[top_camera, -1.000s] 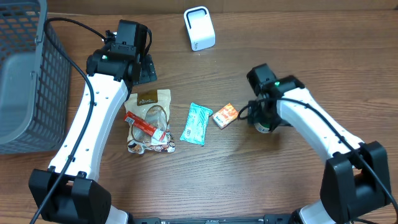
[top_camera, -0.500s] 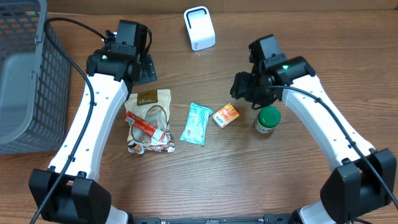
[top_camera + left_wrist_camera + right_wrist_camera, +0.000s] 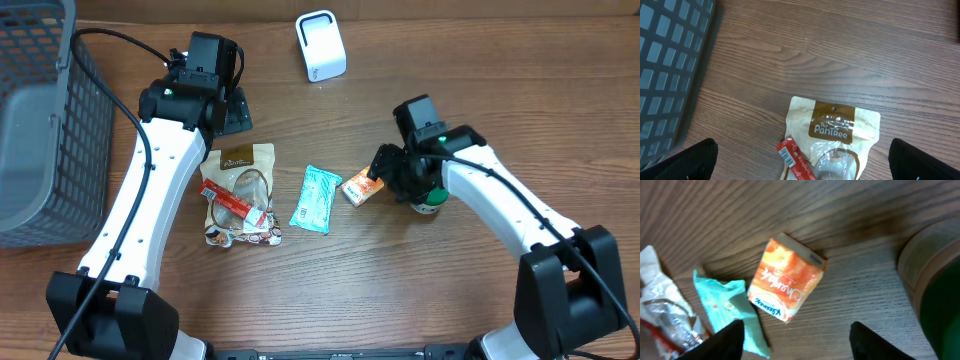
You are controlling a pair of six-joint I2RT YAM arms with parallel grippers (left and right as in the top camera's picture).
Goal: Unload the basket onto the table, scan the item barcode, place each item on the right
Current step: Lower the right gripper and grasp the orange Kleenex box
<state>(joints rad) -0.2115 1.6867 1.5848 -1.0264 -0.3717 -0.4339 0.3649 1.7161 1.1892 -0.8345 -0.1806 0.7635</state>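
Observation:
A small orange box (image 3: 362, 186) lies at mid-table, also in the right wrist view (image 3: 787, 280). My right gripper (image 3: 386, 172) hovers just right of it, open, nothing between its fingers (image 3: 725, 341). A teal packet (image 3: 316, 198) lies left of the box. A tan PanTree pouch (image 3: 240, 180) with a red stick pack (image 3: 230, 205) on it lies further left. My left gripper (image 3: 226, 110) stands wide open above the pouch's (image 3: 835, 132) top edge, holding nothing. The white scanner (image 3: 320, 45) stands at the back.
A green-lidded jar (image 3: 432, 196) stands under my right forearm, close to the right of the gripper (image 3: 802, 345). A grey mesh basket (image 3: 40, 130) fills the left edge, its wall beside my left gripper (image 3: 802, 167).
My right gripper left the spot over the jar, swung back toward the scanner, then came down left beside the orange box with narrower jaws. The left arm has not moved.

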